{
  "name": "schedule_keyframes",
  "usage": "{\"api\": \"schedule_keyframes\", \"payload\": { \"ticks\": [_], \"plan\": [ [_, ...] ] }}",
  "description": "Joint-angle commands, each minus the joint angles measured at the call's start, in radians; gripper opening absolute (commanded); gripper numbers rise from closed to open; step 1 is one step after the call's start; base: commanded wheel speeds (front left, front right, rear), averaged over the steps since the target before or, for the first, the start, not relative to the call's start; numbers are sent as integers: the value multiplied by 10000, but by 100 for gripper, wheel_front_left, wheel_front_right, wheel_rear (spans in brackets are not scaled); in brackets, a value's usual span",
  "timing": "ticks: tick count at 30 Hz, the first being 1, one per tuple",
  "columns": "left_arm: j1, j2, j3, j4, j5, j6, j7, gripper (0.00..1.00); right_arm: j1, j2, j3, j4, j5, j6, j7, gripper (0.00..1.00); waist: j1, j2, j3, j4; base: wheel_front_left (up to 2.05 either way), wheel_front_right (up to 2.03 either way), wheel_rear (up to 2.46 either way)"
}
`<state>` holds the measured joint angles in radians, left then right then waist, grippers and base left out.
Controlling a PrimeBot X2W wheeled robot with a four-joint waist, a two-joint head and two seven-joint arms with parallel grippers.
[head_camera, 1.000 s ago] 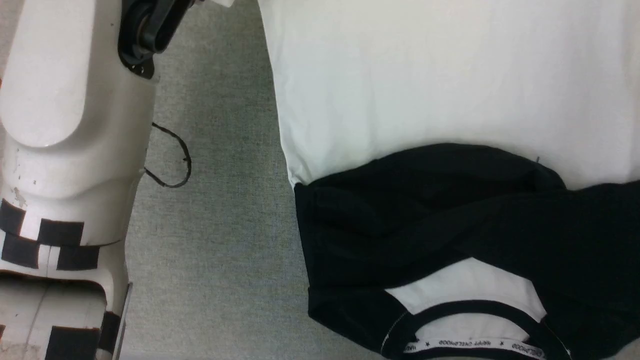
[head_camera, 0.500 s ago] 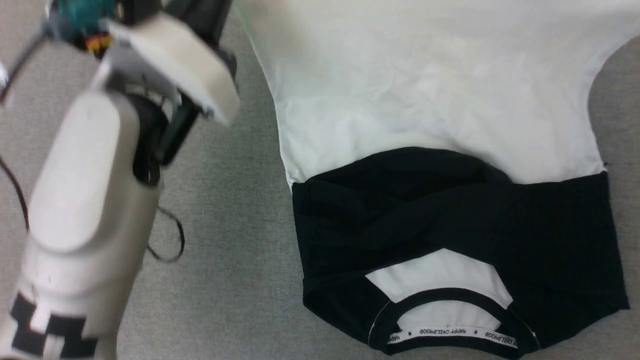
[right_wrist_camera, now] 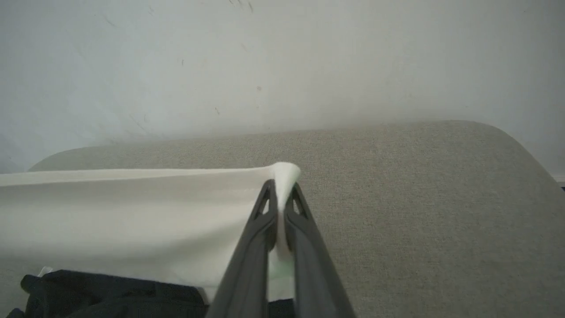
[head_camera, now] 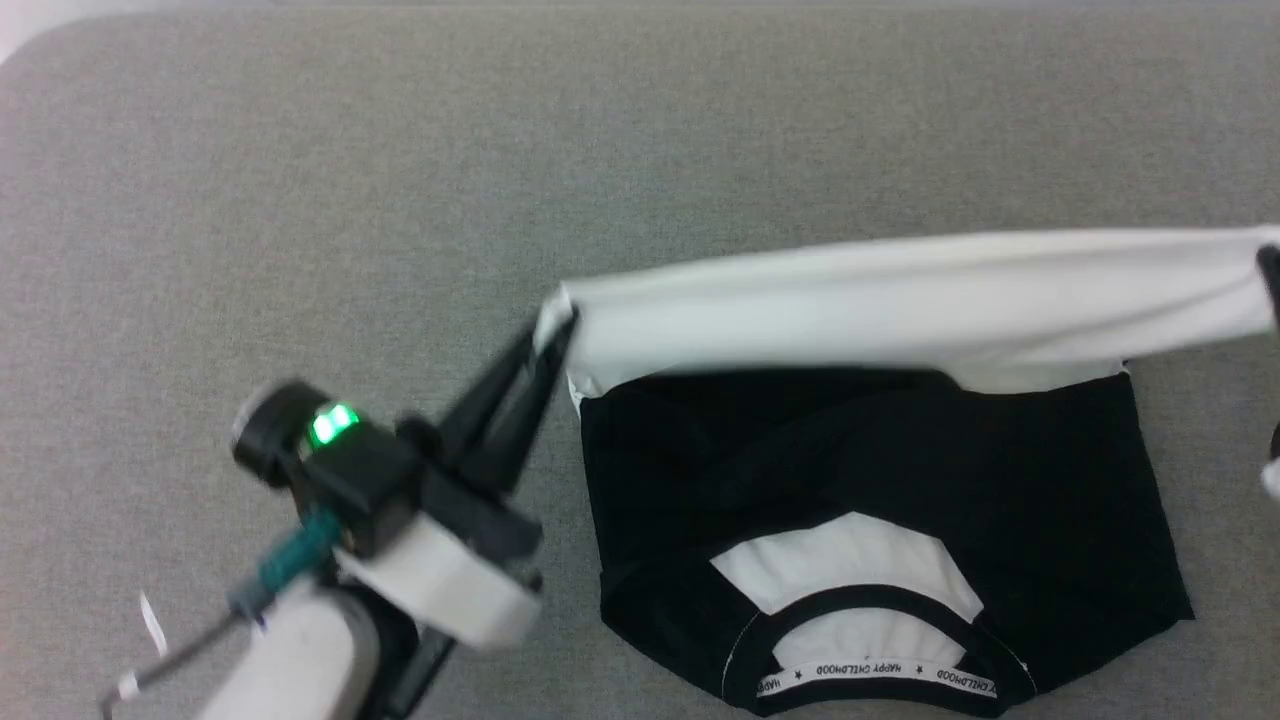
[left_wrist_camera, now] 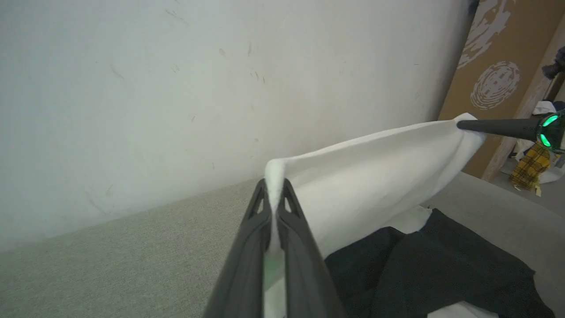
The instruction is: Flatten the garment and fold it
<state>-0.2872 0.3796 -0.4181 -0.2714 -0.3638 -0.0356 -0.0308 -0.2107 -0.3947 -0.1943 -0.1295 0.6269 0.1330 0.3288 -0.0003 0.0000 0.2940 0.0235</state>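
Head view: the light, limp-looking garment hangs between left gripper at nine o'clock and right gripper at three, each pinching a hem corner.

The left gripper is showing two tapering black fingers; a green light is glowing on its black housing, beside a teal cable fitting and a white forearm.

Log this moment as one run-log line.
left claw: shut on garment corner | right claw: shut on opposite corner | garment: white edge raised taut between claws, black sleeves flat on grey surface
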Motion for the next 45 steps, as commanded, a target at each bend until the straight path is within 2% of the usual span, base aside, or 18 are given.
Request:
{"api": "schedule_keyframes", "payload": {
  "ticks": [1, 6, 9, 18, 25, 34, 35, 36, 37, 38, 45],
  "plan": [
    [539, 146, -152, -155, 245, 88, -216, 0, 454, 155, -75, -252, 15, -23, -130, 0, 3, 0, -181, -64, 0, 0, 0],
    [1937, 154, -506, -317, 389, 348, -834, 0, 1946, 503, -77, -882, 20, -23, -368, 0, 3, 0, -239, -35, 0, 0, 0],
    [2488, 188, -877, -242, 464, 263, -1043, 0, 2716, 541, 64, -1145, 154, -23, -433, 0, 3, 0, -176, -56, 0, 0, 0],
    [3509, 226, -1266, -15, 230, 222, -1467, 0, 4372, 229, -217, -1243, 540, -23, -722, 0, 3, 0, 73, -236, 0, 0, 0],
    [4006, 589, -1647, 106, 260, 54, -1130, 0, 5049, -105, 6, -991, 816, -23, -760, 0, 3, 0, 167, -406, 0, 0, 0],
    [4065, 386, -2175, 1419, -95, -248, -771, 0, 5287, -468, 1014, -264, 645, -23, -465, 0, 3, 0, 12, -433, 0, 0, 0],
    [4039, 334, -2144, 1532, -166, -229, -773, 0, 5278, -491, 1057, -191, 612, -23, -436, 5, 3, 0, -12, -424, 0, 0, 0],
    [3992, 280, -2091, 1616, -221, -203, -824, 11, 5242, -492, 1092, -133, 591, -23, -438, 28, 3, 0, -37, -414, 0, 0, 0],
    [3941, 229, -2036, 1682, -263, -174, -889, 61, 5191, -478, 1115, -86, 579, -23, -462, 64, 3, 0, -64, -406, 0, 0, 0],
    [3903, 172, -1980, 1737, -335, -153, -945, 100, 5149, -468, 1139, -45, 573, -23, -476, 100, 3, 0, -97, -396, 0, 0, 0],
    [3955, -92, -1481, 1552, -1099, -121, -1428, 100, 5055, -558, 1112, -132, 833, -23, -373, 100, 3, 0, -303, -356, 0, 0, 0]
  ]
}}
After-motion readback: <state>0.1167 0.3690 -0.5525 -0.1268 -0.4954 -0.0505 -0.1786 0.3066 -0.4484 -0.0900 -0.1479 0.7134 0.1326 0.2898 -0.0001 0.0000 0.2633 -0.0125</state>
